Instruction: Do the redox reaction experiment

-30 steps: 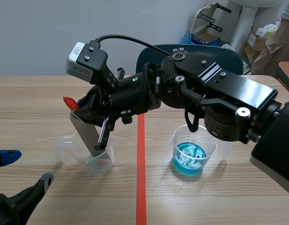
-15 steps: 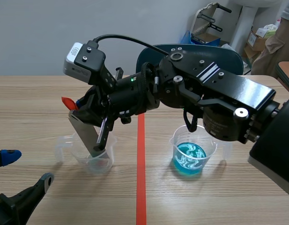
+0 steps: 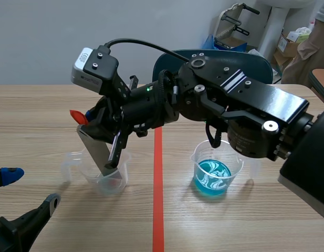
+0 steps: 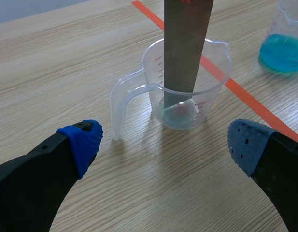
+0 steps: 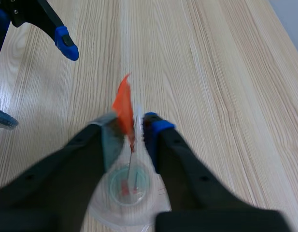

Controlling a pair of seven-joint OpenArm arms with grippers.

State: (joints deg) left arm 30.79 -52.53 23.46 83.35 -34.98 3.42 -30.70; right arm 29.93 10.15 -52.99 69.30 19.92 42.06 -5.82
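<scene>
Right gripper (image 3: pixel 97 125) is opening around a grey metal strip (image 3: pixel 98 149), with its two fingers slightly apart at the upper part of the strip. This arm comes in from the right and reaches across the orange-red tape line (image 3: pixel 158 205) to the left half of the table (image 3: pixel 41 110). The strip is tilted, and its lower end is inside a clear measuring cup (image 3: pixel 118 181) that stands just left of the tape line. An orange-red tag (image 3: pixel 76 114) sticks out at the top end of the strip. In the right wrist view, the tag (image 5: pixel 123 107) rises between the pads of the gripper (image 5: pixel 131 130), and the cup (image 5: pixel 139 210) is directly under them. Something reddish lies at the bottom of the cup, but I cannot tell what it is. Left gripper (image 3: pixel 31 188) is low at the near left part of the table with its fingers wide apart, holding nothing. In its own view, the cup (image 4: pixel 217 67) with the strip (image 4: pixel 185 48) stands ahead of the gripper (image 4: pixel 165 142), not touching it, and the cup's handle points toward the gripper. A second cup with blue liquid (image 3: pixel 213 177) stands on the right side of the tape line, well apart from the first one.
</scene>
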